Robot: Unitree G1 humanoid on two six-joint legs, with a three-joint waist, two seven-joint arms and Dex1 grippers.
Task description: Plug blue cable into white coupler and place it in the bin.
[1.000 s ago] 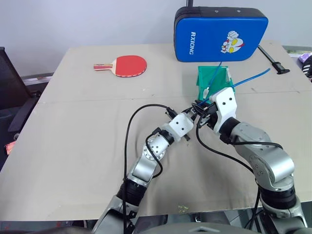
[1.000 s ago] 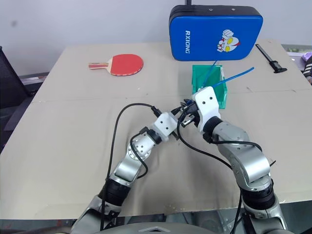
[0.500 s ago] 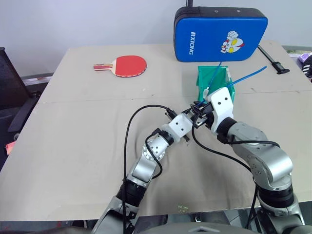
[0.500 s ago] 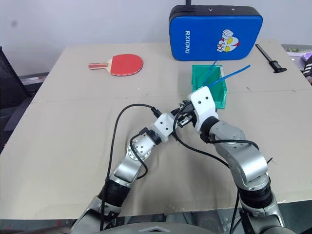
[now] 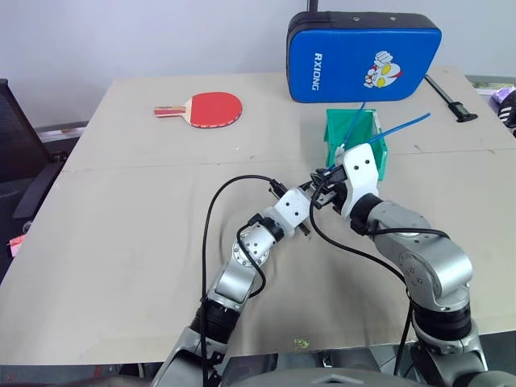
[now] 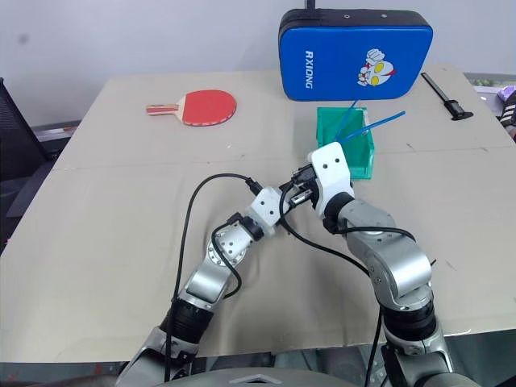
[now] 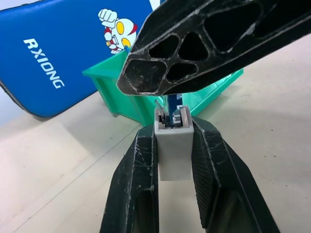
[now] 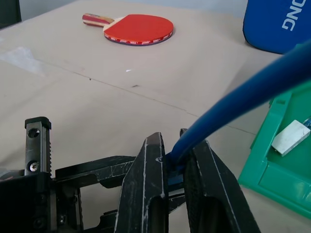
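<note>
You have lots of bare table (image 5: pixel 137 234) at the lower left of the head view. The green bin (image 5: pixel 355 139) sits just above the two claws, right of the middle. Your left claw (image 7: pixel 173 145) is squeezed shut on the white coupler (image 7: pixel 173 155). Your right claw (image 8: pixel 175 167) pinches the blue cable (image 8: pixel 243 94), meeting the left claw tip to tip. The right wrist view shows a white piece (image 8: pixel 290 137) in the bin.

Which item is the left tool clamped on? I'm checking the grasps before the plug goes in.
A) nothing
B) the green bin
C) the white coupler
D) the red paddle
C: in the left wrist view, the left tool has its two black fingers pressed against both sides of the white coupler, socket facing outward.
</note>
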